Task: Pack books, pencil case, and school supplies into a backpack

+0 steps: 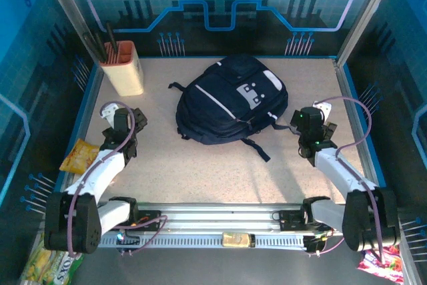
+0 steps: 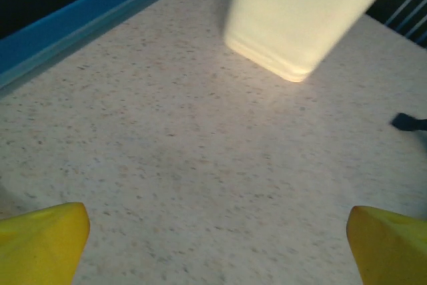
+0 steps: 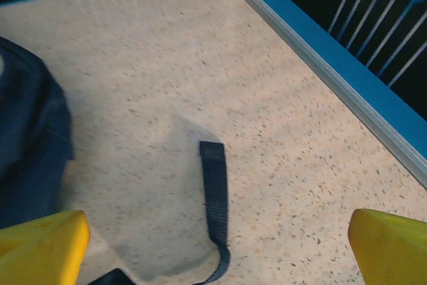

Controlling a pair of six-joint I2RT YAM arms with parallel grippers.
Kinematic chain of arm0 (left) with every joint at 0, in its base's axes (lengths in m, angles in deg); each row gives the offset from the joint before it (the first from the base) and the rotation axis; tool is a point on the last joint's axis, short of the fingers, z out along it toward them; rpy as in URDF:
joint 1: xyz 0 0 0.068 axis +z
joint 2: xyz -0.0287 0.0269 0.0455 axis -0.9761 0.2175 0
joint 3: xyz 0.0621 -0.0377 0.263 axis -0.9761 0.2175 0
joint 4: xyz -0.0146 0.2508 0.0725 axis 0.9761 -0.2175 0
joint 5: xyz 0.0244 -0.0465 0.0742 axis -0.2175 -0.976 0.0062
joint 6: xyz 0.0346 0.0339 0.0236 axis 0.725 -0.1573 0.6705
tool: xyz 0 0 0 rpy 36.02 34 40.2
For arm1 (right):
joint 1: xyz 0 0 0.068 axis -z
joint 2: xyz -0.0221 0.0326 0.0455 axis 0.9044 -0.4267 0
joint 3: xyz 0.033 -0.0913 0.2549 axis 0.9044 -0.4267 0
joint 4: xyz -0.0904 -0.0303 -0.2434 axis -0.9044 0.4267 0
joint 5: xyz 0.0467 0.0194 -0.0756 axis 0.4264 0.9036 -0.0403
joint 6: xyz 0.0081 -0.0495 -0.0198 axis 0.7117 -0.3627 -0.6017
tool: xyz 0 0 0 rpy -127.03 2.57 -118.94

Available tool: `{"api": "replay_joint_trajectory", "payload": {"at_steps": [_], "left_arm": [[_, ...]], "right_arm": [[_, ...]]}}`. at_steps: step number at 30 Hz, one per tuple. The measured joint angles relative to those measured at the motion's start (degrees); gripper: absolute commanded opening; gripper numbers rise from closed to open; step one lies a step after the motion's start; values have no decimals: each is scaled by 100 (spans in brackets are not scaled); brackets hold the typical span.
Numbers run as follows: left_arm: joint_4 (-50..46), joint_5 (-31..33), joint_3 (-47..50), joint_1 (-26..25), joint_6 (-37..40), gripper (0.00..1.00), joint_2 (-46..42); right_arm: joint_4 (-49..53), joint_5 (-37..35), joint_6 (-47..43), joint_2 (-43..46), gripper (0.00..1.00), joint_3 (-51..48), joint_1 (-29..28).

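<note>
Yellow fingertips (image 2: 40, 245) sit at the bottom corners of the left wrist view, well apart, with bare speckled table (image 2: 200, 165) between them. So the left gripper (image 2: 213, 251) stands wide and holds nothing. Above it, at the top of that frame, is the rounded bottom corner of a cream holder (image 2: 300, 18). The right gripper (image 3: 213, 248) is the same: its jaws are spread to the two lower corners and grip nothing. A loose black strap (image 3: 215, 185) lies on the table between and just above them. The strap belongs to the backpack (image 1: 230, 101), whose dark fabric fills the left edge of the right wrist view. In the overhead frame it lies flat in the upper middle of the table, between the two arms and nearer the right one. It is navy with a pale diagonal stripe, grey patches near the top and black straps trailing toward the lower right. It looks closed, though I cannot make out the zip. The holder, in the upper left, carries a few dark sticks (image 1: 107, 39). I judge the work to be between grasps, with both arms idle. The next move probably calls for opening the bag, one gripper pinning the fabric while the other works the zip.
</note>
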Motion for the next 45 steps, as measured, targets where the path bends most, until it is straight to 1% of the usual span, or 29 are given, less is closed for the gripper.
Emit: {"api": "replay_joint_trajectory", "payload": {"at_steps": [3, 6, 8, 11, 15, 18, 20, 23, 26, 32, 45], "left_arm": [[765, -7, 240, 142, 435, 99, 354], [1692, -245, 540, 249, 920, 99, 785], [2288, -605, 719, 286, 1220, 99, 1067], [2839, -1226, 822, 293, 1550, 99, 1314], [3969, -2022, 1075, 293, 1849, 99, 1526], [4494, -2433, 1158, 293, 1998, 99, 1847], [4677, -2627, 1165, 291, 2087, 99, 2000], [4968, -2743, 1163, 275, 2179, 99, 2203], [5045, -2743, 1163, 197, 2264, 99, 2374], [4979, -2612, 986, 20, 2404, 99, 2396], [4907, -2662, 918, -33, 2564, 99, 2400]], "right_arm": [[-778, 85, -234, -297, 100, -402, 68], [-1547, 358, -564, -597, 100, -678, 68], [-2218, 658, -859, -841, 100, -844, 68], [-3134, 1088, -1211, -1191, 100, -1027, 68], [-3989, 1587, -1537, -1565, 100, -1119, 68], [-4487, 1906, -1707, -1735, 100, -1233, 68], [-4741, 2090, -1790, -1847, 100, -1268, 68], [-5117, 2262, -1908, -2122, 100, -1274, 66], [-5139, 2273, -1961, -2203, 100, -1268, 61], [-4931, 2232, -1976, -2214, 100, -1001, 50], [-4835, 2214, -1989, -2214, 100, -949, 50]]}}
